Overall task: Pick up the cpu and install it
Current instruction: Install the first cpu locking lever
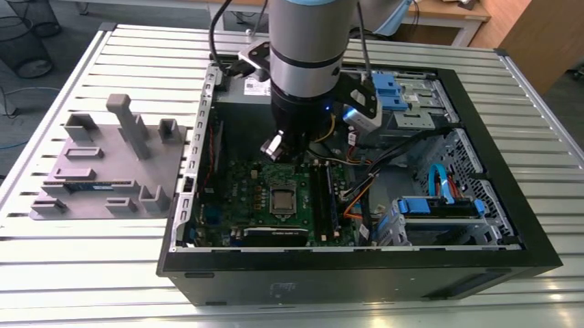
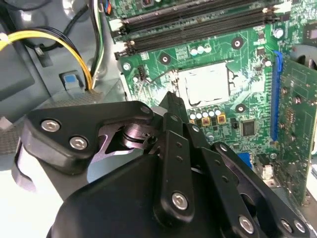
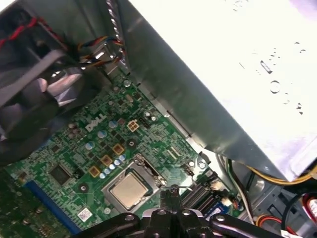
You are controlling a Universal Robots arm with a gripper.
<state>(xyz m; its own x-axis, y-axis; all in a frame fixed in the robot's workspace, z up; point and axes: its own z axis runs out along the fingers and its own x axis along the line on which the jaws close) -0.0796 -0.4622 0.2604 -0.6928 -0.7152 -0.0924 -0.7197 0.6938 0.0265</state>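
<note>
The cpu (image 1: 283, 199) is a small shiny square lying flat in the socket at the middle of the green motherboard (image 1: 239, 183), inside the open computer case (image 1: 511, 236). Both wrist views show it seated in the socket, cpu (image 2: 207, 84) and cpu (image 3: 130, 190). My gripper (image 1: 292, 158) hangs above the board, just behind the socket in the exterior view. Its black fingers meet at a narrow tip, gripper (image 2: 171, 101) and gripper (image 3: 173, 192), with nothing between them. The tip is close to the cpu's edge but apart from it.
Black memory slots (image 2: 198, 27) run beside the socket, and a blue slot (image 2: 276, 94) with a green card (image 2: 297, 124) lies on its other side. Yellow and black cables (image 2: 74, 54) cross nearby. A grey tray (image 1: 87, 205) with a dark blue memory stick (image 1: 91, 185) stands at the exterior view's left.
</note>
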